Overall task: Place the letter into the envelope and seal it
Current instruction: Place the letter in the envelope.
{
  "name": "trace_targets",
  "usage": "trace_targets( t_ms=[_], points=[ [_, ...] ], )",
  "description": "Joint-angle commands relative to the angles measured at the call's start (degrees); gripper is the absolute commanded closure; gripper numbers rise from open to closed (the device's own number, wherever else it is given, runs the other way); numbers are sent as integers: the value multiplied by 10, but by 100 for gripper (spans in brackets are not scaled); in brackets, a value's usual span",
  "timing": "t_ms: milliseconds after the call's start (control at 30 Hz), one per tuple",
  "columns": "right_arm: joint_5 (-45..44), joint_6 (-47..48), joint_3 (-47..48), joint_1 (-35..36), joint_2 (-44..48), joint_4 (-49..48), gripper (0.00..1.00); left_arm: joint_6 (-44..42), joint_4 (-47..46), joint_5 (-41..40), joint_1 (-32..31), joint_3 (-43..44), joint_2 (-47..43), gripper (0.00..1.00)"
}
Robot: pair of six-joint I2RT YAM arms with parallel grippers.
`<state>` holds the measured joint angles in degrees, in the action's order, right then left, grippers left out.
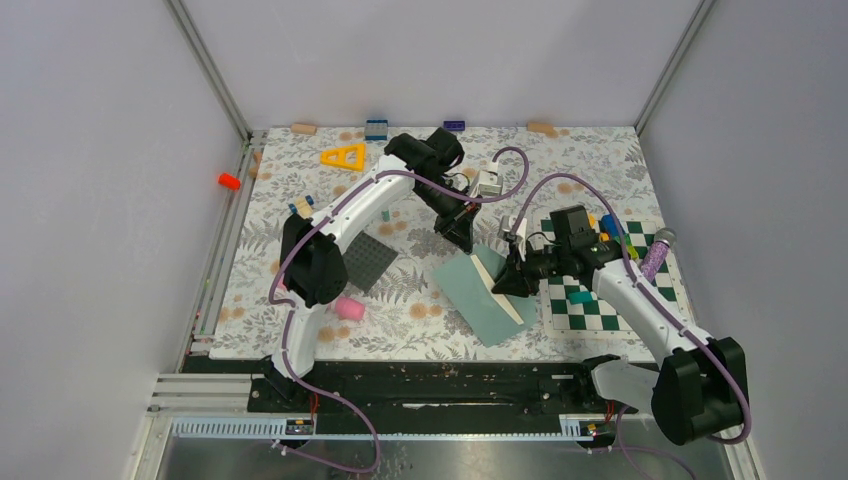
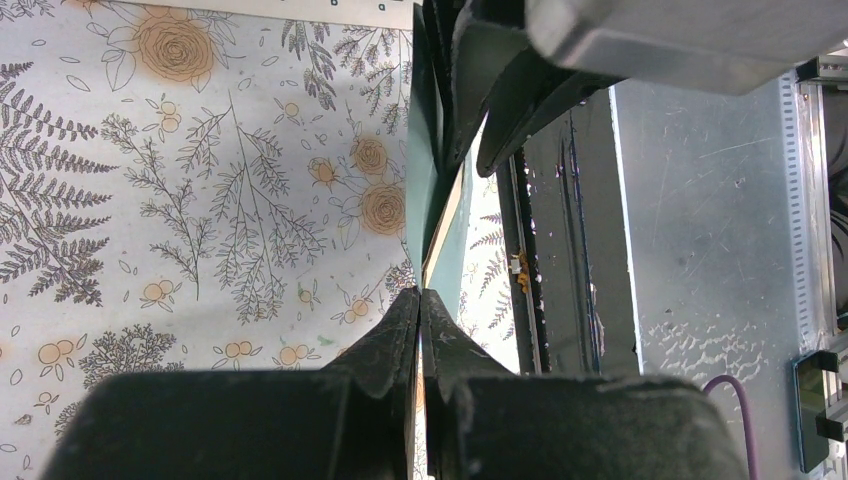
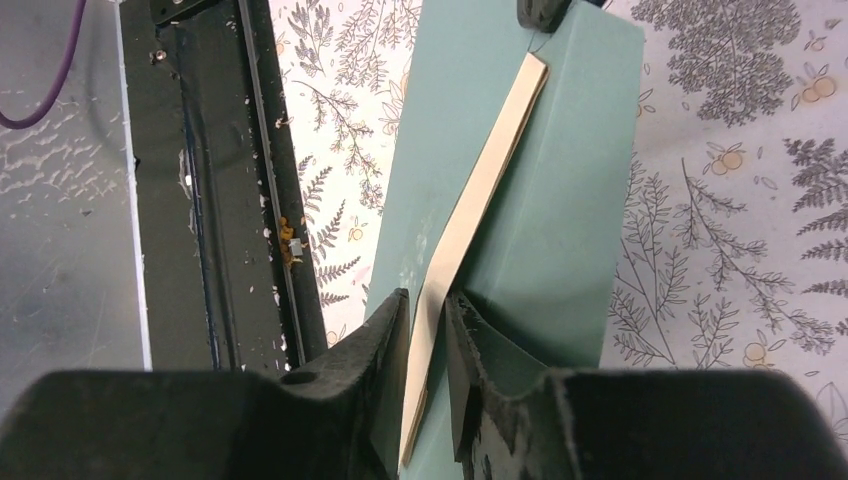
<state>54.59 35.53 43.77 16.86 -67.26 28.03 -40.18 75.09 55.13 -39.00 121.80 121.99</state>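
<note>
The teal-grey envelope is held tilted in the air above the floral table. The cream letter runs as a narrow strip along its right side. My left gripper is shut on the envelope's far edge; in the left wrist view the jaws pinch the envelope seen edge-on. My right gripper does not hold the letter yet; in the right wrist view its fingers are open on either side of the letter, which bends over the envelope.
A dark grey square mat and a pink block lie left of the envelope. A green chessboard with small pieces and a purple cylinder is on the right. A yellow triangle lies at the back. The black rail borders the near edge.
</note>
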Motion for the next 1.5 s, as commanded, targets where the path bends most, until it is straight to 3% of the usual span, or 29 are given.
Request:
trace_targets(
  t_ms=[0, 300, 800, 1467],
  points=[
    [-11, 36, 18, -5, 20, 32, 73, -11, -6, 17, 1, 4, -36, 100],
    [-4, 77, 33, -10, -2, 94, 79, -11, -6, 15, 1, 3, -40, 100],
    [24, 47, 46, -10, -39, 69, 95, -11, -6, 19, 1, 6, -34, 100],
    [25, 41, 34, -10, -40, 51, 95, -10, -6, 21, 1, 8, -32, 100]
  ],
)
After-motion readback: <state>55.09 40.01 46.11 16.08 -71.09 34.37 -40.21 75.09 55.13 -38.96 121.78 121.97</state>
